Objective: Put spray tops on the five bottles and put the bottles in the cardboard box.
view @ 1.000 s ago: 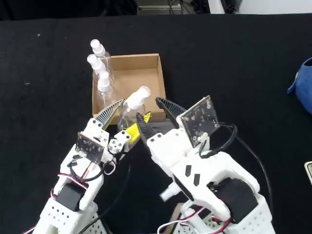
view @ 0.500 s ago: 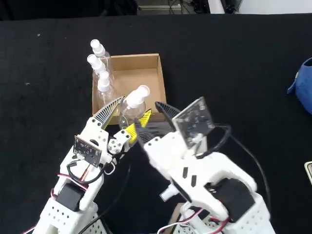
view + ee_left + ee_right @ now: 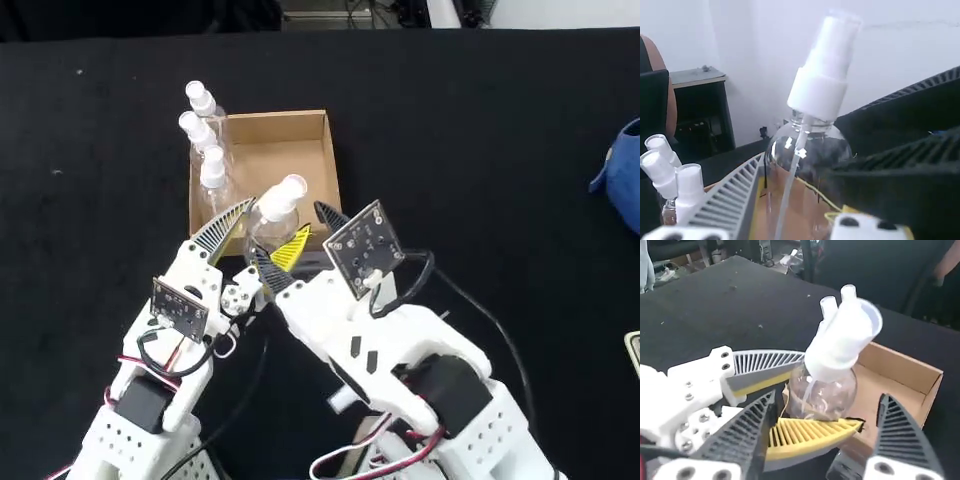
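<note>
Both arms are based at the counter's (image 3: 480, 120) near edge, one on each side of centre. The left hand (image 3: 257, 240) is clenched on a clear bottle (image 3: 269, 228). The body is pinched between the hatched grey finger and the yellow one. The bottle is held tilted, with a white spray top (image 3: 291, 190) seated on its neck. The right hand (image 3: 826, 402) is released: its black fingers are spread wide, one on either side of the bottle and apart from it. The nearer one is crossed over the left hand's yellow finger in the right wrist view. The bottle is held at the near edge of the cardboard box (image 3: 326, 150), which is set left of the counter's centre. Along the box's left wall, three more bottles (image 3: 212, 170) are stood in a row with tops fitted. A blue object (image 3: 620, 180) is cut off at the counter's right edge.
</note>
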Tool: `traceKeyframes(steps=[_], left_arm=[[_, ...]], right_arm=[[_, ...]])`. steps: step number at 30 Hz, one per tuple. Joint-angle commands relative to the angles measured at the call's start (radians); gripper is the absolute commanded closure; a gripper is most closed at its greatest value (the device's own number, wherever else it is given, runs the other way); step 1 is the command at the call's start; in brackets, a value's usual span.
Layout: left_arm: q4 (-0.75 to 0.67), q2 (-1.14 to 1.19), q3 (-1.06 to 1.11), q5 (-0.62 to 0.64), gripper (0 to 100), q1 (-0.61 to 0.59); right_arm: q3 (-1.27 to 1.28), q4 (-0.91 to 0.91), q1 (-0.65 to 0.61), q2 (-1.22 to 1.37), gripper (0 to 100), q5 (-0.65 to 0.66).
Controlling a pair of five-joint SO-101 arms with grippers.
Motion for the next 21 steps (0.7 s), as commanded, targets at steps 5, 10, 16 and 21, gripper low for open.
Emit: traceKeyframes(steps=[5, 10, 16, 21], left_arm=[[-0.025, -0.009, -0.016, -0.002, 97, 0.051], [-0.025, -0.009, 0.013, -0.083, 97, 0.125], [-0.025, -0.012, 0.022, -0.08, 97, 0.145], [-0.025, -0.012, 0.019, -0.087, 97, 0.168]], right_arm=[[-0.008, 0.003, 0.008, -0.002, 71.9, 0.011], [-0.031, 0.118, 0.02, -0.004, 71.9, 0.011], [-0.038, 0.163, 0.035, -0.004, 72.2, 0.011], [-0.03, 0.164, 0.164, 0.001, 72.3, 0.009]])
